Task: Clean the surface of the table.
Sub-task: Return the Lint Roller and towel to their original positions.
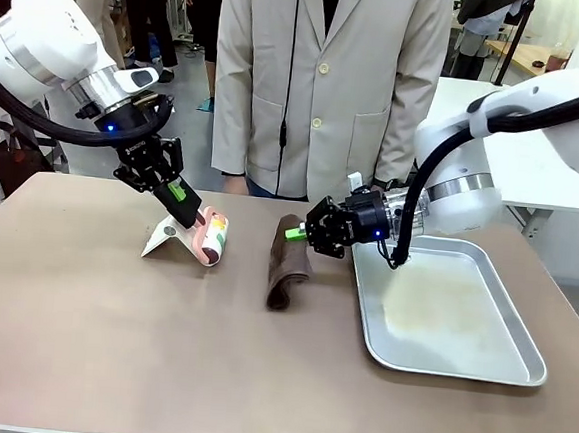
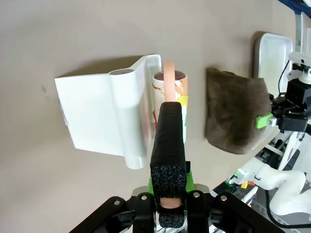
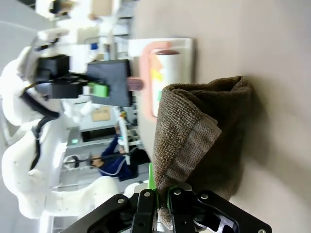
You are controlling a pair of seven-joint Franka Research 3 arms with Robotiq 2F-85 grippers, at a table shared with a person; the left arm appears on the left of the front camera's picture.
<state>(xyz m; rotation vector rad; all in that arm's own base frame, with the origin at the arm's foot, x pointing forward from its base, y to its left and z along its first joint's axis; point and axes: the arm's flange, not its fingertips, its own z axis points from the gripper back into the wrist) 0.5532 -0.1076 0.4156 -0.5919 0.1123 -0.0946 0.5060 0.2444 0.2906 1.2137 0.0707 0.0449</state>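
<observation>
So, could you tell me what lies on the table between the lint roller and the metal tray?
In the front view, the folded brown cloth lies between the lint roller and the tray, pinched by the right gripper.

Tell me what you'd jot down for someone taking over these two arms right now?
Left gripper: jaws shut on the handle of the lint roller, whose roll rests on the table beside its white cover.
Right gripper: jaws shut on one edge of the brown towel; the rest lies on the table, left of the metal tray.
A person stands at the far side, not taking part.
Done: both tools are gripped.
Left: roll and wipe the tabletop; how much is already cleaned cannot be told.
</observation>
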